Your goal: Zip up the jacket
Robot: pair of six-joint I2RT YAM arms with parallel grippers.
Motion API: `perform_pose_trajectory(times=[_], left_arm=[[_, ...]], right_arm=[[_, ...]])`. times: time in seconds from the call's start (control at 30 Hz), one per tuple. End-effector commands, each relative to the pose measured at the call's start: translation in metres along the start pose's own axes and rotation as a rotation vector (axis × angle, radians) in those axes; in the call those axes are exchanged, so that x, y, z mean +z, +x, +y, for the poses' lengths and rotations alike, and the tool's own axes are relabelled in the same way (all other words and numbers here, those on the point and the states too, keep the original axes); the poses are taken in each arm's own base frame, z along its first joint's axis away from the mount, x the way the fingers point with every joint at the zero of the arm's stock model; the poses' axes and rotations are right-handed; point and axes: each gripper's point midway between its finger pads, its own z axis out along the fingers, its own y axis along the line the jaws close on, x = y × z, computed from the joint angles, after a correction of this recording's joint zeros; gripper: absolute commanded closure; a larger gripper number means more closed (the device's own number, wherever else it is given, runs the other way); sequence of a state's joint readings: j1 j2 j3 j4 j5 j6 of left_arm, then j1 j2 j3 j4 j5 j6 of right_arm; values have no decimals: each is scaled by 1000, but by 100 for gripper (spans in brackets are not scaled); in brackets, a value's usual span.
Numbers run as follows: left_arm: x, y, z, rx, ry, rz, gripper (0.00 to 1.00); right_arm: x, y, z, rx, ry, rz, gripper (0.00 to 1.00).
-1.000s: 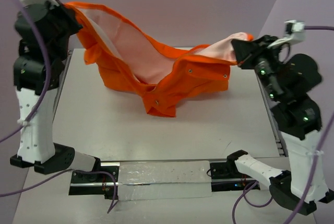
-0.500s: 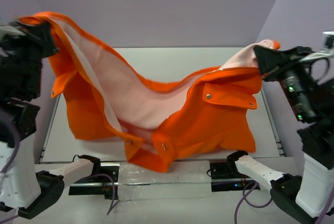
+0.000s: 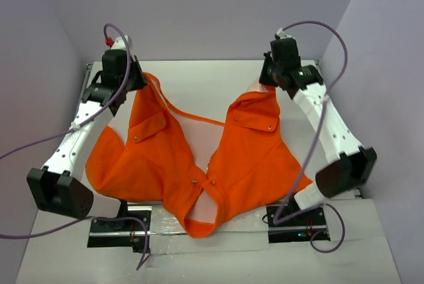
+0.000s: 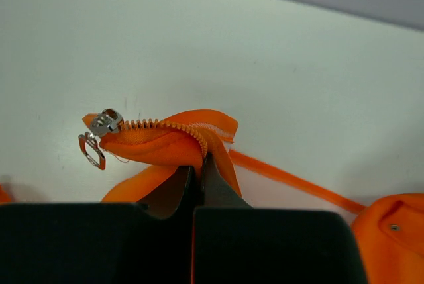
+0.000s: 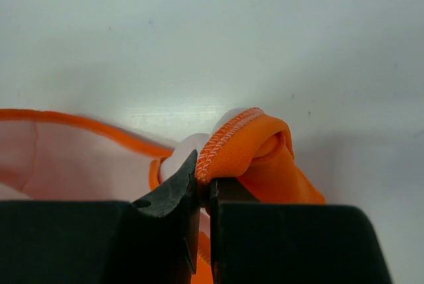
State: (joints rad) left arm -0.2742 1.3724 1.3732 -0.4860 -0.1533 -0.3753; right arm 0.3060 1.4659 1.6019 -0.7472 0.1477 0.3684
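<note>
A white table stands enclosed by pale lilac walls: a back wall, a left wall and a right wall. Soft, even light falls across the matte tabletop, leaving only faint shadows. A clear plastic strip lies along its near edge.

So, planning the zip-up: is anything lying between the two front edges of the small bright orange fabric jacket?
Nothing foreign shows. Between the edges pinched by the left gripper and the right gripper lie only the pale pinkish lining of the jacket and white table.
</note>
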Motion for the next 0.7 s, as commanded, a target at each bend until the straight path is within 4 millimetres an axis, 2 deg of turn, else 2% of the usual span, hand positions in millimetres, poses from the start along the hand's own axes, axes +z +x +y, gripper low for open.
perform_pose_trajectory(times=[0.0,0.07,0.17,0.3,0.37,0.4,0.43,0.47,0.53,0.57,0.6,0.63,0.67], left_arm=[[-19,-120,-33,-70,156,-323,100],[-10,-134,-38,-59,165,-321,100],[-3,-141,-51,-41,215,-305,100],[3,-140,-67,-22,299,-296,100],[9,-136,-78,-17,345,-248,100],[10,-129,-81,-19,364,-212,100],[8,-118,-88,-20,393,-167,100],[6,-112,-94,-19,410,-148,100],[-4,-99,-102,4,418,-119,100],[-6,-91,-107,11,424,-95,100],[-11,-82,-106,20,403,-71,100],[-17,-72,-110,21,406,-50,100],[-22,-65,-113,15,412,-35,100]], right_arm=[[2,-86,16,7,-46,-210,100],[11,-96,22,8,-74,-202,100],[40,-107,19,14,-71,-170,100],[69,-107,13,9,-69,-137,100],[82,-111,6,24,-64,-126,95],[85,-112,5,33,-64,-119,88],[86,-112,4,41,-65,-106,74],[91,-108,-1,49,-48,-77,51],[84,-101,-3,52,-39,-49,25],[90,-89,-7,51,-27,-17,23],[82,-80,-10,54,-28,-15,18],[53,-98,-5,57,-58,-101,15],[43,-91,-7,61,-62,-113,13]])
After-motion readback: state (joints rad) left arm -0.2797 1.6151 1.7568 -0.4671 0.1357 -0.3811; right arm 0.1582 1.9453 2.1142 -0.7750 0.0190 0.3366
